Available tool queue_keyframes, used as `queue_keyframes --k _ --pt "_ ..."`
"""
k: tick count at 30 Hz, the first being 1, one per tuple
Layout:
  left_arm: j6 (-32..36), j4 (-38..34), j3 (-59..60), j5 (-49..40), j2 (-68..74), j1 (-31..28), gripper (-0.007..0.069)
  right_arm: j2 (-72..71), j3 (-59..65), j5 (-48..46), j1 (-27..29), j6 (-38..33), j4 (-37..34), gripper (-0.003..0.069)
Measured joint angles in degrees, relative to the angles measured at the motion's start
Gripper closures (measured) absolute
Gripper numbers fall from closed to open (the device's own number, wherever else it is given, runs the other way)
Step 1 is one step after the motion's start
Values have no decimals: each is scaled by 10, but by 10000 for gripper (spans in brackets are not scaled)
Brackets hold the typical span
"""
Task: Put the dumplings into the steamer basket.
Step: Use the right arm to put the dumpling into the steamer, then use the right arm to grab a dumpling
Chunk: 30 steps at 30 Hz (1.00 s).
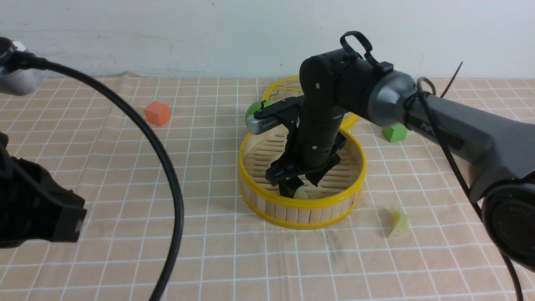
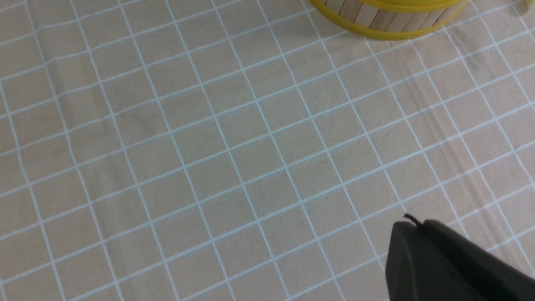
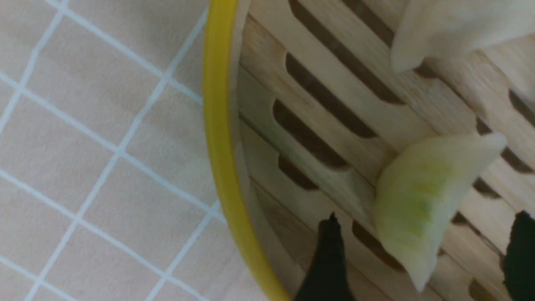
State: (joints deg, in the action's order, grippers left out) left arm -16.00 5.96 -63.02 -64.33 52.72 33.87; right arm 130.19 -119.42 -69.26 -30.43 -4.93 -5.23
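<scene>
While the right gripper (image 1: 297, 186) hangs down inside the steamer basket (image 1: 310, 204), I'm reading its fingers as spread apart. On the right wrist view the two black tips stand either side of a pale green dumpling (image 3: 418, 200) with a gap on each side, so nothing is clamped. That dumpling lies on the slatted floor close to the near wall. A cream-white dumpling (image 3: 451, 29) sits on the slats too, a little further in. That makes two in the basket that I can confirm.

Out on the checked cloth (image 1: 209, 251), another green dumpling (image 1: 398, 221) waits just beside the basket on my right, well clear of the wall. The fourth I can't find; the arm may be hiding it.

These look light and a bit rubbery, with a smooth, possibly slippery skin, so I'd judge a hard pinch could squirt one sideways. I'd take it across the plump belly, fingers on the two flat faces and the pleated ridge running between them.

The left gripper (image 2: 422, 255) is parked over bare cloth with its fingers together and nothing in them.
</scene>
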Motion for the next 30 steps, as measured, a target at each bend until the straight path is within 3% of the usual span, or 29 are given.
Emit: queue_keyframes --k 10,17,23,30 --pt "0 2 0 2 0 0 634 -183 48 -11 0 6 34 115" --pt "0 2 0 6 0 0 635 -299 295 -13 49 114 77 131" --pt "0 2 4 10 0 0 631 -289 437 126 124 213 72 131" --pt "0 2 8 14 0 0 629 -224 454 226 152 229 62 131"
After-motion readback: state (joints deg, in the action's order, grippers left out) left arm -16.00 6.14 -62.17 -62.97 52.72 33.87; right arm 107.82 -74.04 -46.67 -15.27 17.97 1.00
